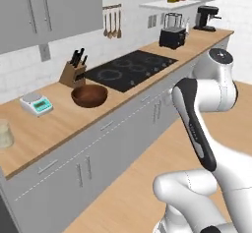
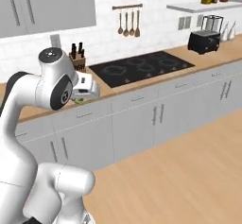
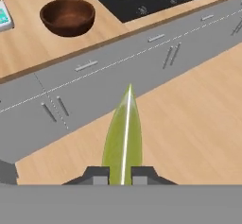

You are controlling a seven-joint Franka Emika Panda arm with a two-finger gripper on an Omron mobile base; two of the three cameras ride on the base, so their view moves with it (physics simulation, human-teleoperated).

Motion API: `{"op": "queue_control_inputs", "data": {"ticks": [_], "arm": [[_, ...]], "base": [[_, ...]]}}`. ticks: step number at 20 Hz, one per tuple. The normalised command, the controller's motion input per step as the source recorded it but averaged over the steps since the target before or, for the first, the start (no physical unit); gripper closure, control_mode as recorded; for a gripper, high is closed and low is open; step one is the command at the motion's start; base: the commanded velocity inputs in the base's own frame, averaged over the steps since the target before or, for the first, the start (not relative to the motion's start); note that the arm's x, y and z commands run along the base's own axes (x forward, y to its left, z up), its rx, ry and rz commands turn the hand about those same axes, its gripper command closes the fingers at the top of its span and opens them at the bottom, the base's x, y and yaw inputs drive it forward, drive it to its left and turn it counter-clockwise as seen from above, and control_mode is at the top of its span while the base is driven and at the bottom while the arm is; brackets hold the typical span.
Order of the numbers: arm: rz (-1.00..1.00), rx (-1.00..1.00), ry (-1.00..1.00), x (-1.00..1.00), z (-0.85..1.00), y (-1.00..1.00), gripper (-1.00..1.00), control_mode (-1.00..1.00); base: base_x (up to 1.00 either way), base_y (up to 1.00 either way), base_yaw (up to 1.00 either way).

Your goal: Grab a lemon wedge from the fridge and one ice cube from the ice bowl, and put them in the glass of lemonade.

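One of the two ingredients is in hand: the gripper (image 3: 121,175) is clamped on the lemon wedge (image 3: 123,138), with the dark finger tips pressed against its base on either side. In the hand view the wedge is seen edge-on as a narrow yellow-green blade with a pale centre line; its long axis runs straight out from between the fingers, along the gripper's own axis, and its pointed tip leads away from the hand toward the grey cabinet fronts (image 3: 118,57) below the wooden counter (image 1: 59,124). The wedge hangs over the floor, clear of the counter. In the right base view a trace of green shows under the white hand (image 2: 85,88). The glass of lemonade (image 1: 5,133) stands at the near left end of the counter in the left base view, well apart from the gripper. By judgement, the fridge step is complete; remaining steps are delivering the wedge into the glass, then fetching one ice cube. The brown bowl (image 1: 89,95) beside the cooktop (image 1: 130,70) may be the ice bowl, but it appears empty.
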Motion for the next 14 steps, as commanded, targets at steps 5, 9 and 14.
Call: {"op": "queue_control_inputs", "data": {"ticks": [5, 9, 14], "arm": [[0.00, 0.00, 0.00, 0.00, 0.00, 0.00, 1.00, 1.00], [0.00, 0.00, 0.00, 0.00, 0.00, 0.00, 1.00, 1.00], [0.00, 0.00, 0.00, 0.00, 0.00, 0.00, 1.00, 1.00]], "base": [[0.85, -0.03, 0.59], [0.73, 0.01, 0.64], [0.78, 0.08, 0.64]]}}
